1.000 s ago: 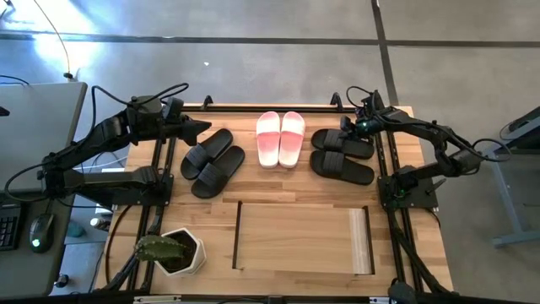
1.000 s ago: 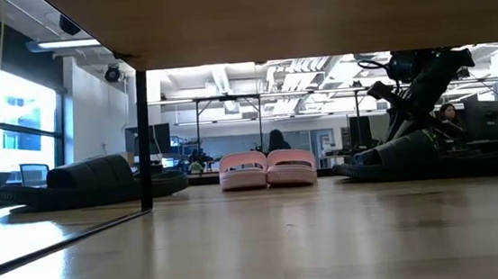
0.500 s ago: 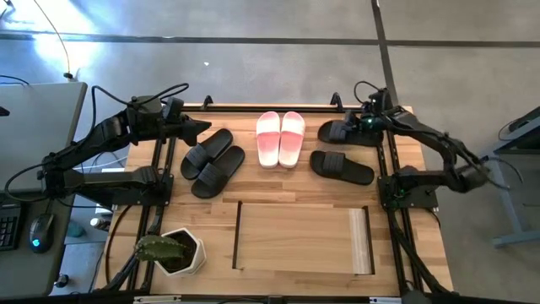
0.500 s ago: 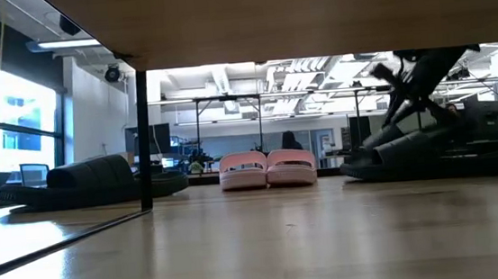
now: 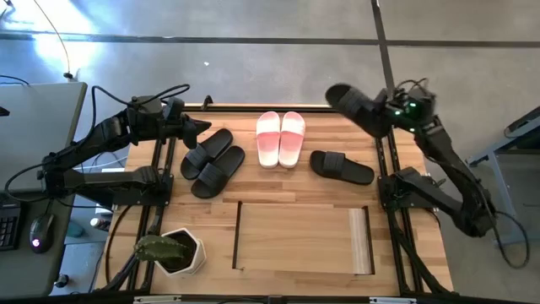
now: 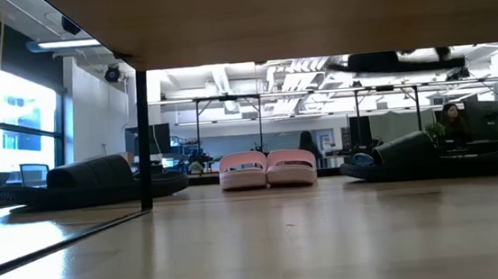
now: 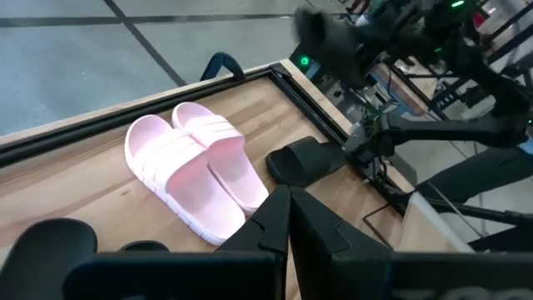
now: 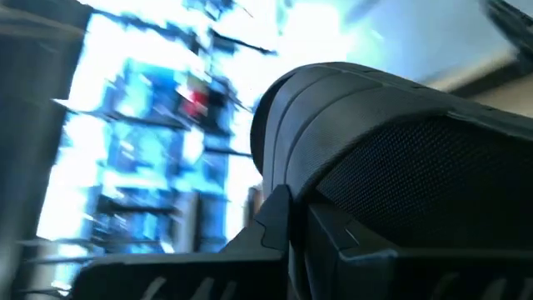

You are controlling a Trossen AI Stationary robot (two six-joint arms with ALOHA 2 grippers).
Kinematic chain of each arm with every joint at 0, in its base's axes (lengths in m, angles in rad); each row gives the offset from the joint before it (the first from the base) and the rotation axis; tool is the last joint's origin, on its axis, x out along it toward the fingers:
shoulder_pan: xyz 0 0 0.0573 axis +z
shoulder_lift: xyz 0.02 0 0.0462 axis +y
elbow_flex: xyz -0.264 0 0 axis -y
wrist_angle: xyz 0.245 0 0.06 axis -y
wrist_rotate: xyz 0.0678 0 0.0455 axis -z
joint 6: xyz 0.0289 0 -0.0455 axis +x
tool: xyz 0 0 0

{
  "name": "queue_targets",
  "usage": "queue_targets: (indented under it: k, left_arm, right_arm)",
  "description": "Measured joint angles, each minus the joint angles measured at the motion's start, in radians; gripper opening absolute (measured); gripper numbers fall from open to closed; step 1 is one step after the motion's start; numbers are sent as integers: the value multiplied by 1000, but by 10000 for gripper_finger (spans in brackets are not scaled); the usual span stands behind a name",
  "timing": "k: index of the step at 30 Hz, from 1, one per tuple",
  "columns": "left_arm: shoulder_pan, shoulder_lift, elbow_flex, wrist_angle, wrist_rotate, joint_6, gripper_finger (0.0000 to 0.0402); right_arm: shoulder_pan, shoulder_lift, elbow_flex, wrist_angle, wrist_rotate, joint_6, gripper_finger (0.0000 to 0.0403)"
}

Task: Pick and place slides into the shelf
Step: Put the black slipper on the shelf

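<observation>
My right gripper hangs high over the table's far right corner, shut on one black slide; in the low view that slide shows well above the table. Its mate lies flat on its sole on the table. The pink-and-white pair sits side by side at the far middle. The other black pair lies to its left. My left gripper is shut and hovers just beyond that pair, touching nothing. The light-wood shelf stands at the near edge. My right gripper pinches the black slide between its two fingers at the end nearest the arm; the ribbed strap rises just past the fingers. The slide is lifted clear of the table and reaches from the gripper toward the table's left.
A white pot with a cactus stands at the near left corner. Black frame rails run along both table sides. Bare wood lies between the slides and the shelf. People stand in the room beyond the table.
My right gripper has risen from the table's far right, carrying one black slide of the right pair. That slide has gone from lying beside its mate to hanging clear above the table. The mate has stayed in place.
</observation>
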Motion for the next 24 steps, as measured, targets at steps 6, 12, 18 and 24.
queue_targets:
  k: [6,12,18,24]
  left_arm:
    - [0,0,0,-6,7,2,1]
    - [0,0,0,-6,44,-4,1]
    - [0,0,0,-10,44,-13,1]
    - [0,0,0,-17,44,-41,1]
  right_arm:
    - [0,-57,204,-38,50,57,0]
    - [0,-17,454,-125,28,16,0]
    - [37,46,613,-131,-45,21,0]
    - [171,98,643,-134,-60,13,0]
